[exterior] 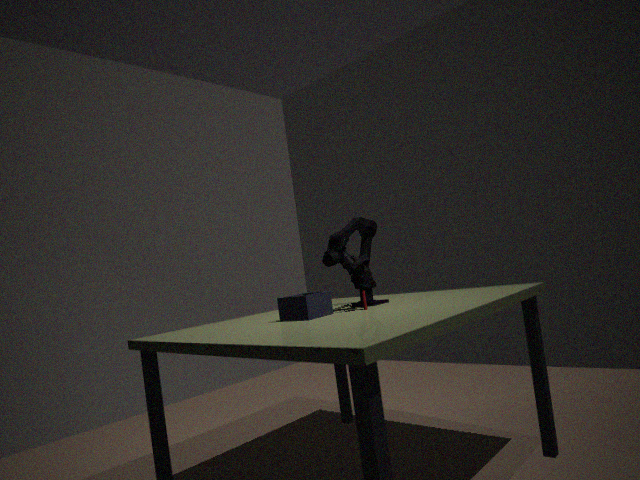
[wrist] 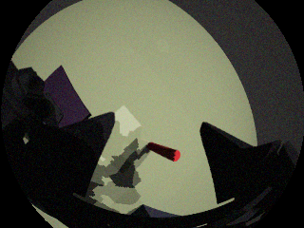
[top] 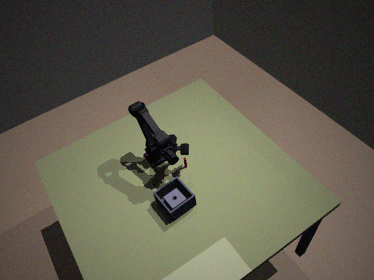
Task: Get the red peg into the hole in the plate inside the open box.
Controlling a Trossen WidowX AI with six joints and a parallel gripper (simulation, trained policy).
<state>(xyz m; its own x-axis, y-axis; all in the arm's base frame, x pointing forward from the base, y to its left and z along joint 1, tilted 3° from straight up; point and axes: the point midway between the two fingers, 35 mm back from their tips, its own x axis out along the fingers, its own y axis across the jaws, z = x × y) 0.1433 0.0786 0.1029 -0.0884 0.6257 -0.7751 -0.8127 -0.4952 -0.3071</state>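
The red peg [top: 185, 162] [exterior: 364, 300] [wrist: 161, 151] stands upright on the green table, near the arm's base. My gripper [top: 178, 153] [wrist: 159, 122] is open, with its two dark fingers wide apart and nothing between them. It hangs above the table; in the wrist view the peg shows below the fingertips, within the width of the gap. The open dark blue box [top: 184, 210] [exterior: 293, 308] stands a short way from the peg. On its bottom lies a pale plate [top: 169, 201] with a dark round hole [top: 174, 197]. The box's inside is hidden in the exterior view.
The arm's purplish base [wrist: 67, 100] stands behind the peg. The box's raised walls stand up from the table [top: 243, 172] [exterior: 413, 315]. The arm's shadow falls across the table beside the peg and box. A paler lit patch [top: 214, 263] lies near the table's front edge.
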